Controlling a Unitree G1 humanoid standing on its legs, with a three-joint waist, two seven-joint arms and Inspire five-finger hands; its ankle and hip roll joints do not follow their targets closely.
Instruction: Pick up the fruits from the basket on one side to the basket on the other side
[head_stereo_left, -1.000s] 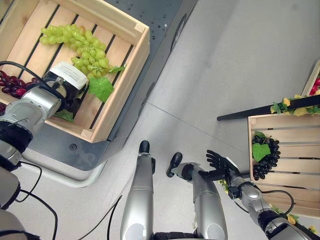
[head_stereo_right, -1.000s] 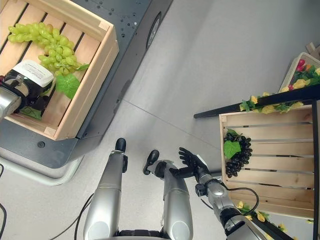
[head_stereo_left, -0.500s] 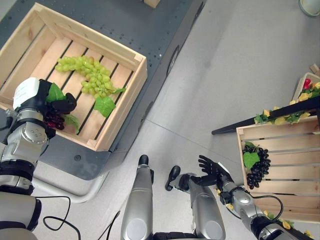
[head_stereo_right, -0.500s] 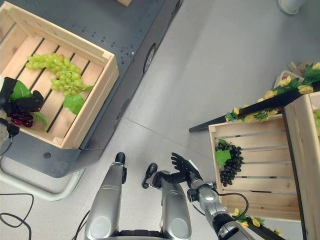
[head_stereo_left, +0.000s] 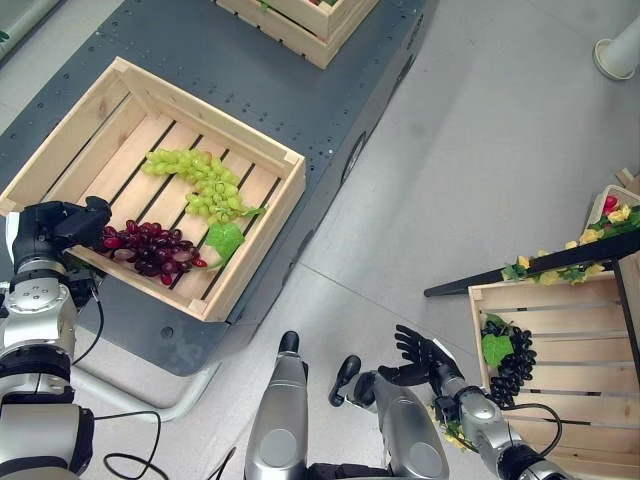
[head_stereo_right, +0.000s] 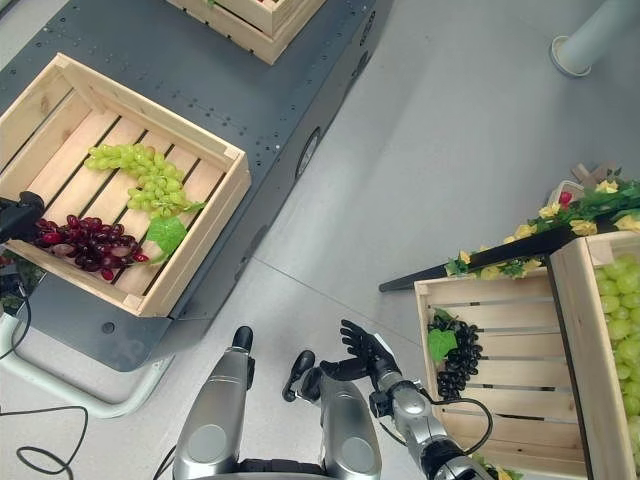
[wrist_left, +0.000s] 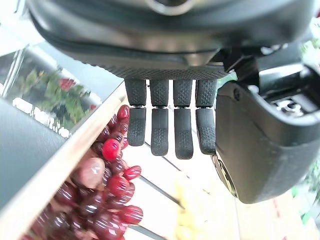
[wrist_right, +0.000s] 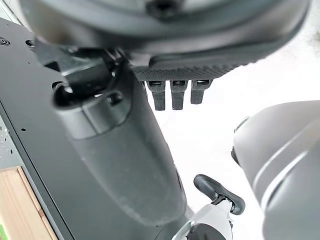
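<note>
A wooden crate (head_stereo_left: 210, 112) stands on a dark platform at the left. A bunch of green grapes (head_stereo_left: 200, 180) and a bunch of red grapes (head_stereo_left: 150, 250) with a leaf lie in it. My left hand (head_stereo_left: 60, 225) hovers at the crate's near-left corner, closed and holding nothing. In the left wrist view its fingers (wrist_left: 170, 130) show, with the red grapes (wrist_left: 107, 195) beyond them. My right hand (head_stereo_right: 365, 350) is open over the floor, fingers spread. A second crate (head_stereo_left: 540, 290) at the right holds black grapes (head_stereo_left: 515, 365).
Another crate (head_stereo_left: 300, 20) sits at the platform's far end. A black bar with a yellow-flower garland (head_stereo_left: 560, 265) runs above the right crate. A taller crate with green grapes (head_stereo_right: 615, 330) stands at the far right. Grey floor lies between.
The left hand held the red grapes half a second ago; now they lie in the crate and the hand has drawn back to its corner. The camera has shifted too.
</note>
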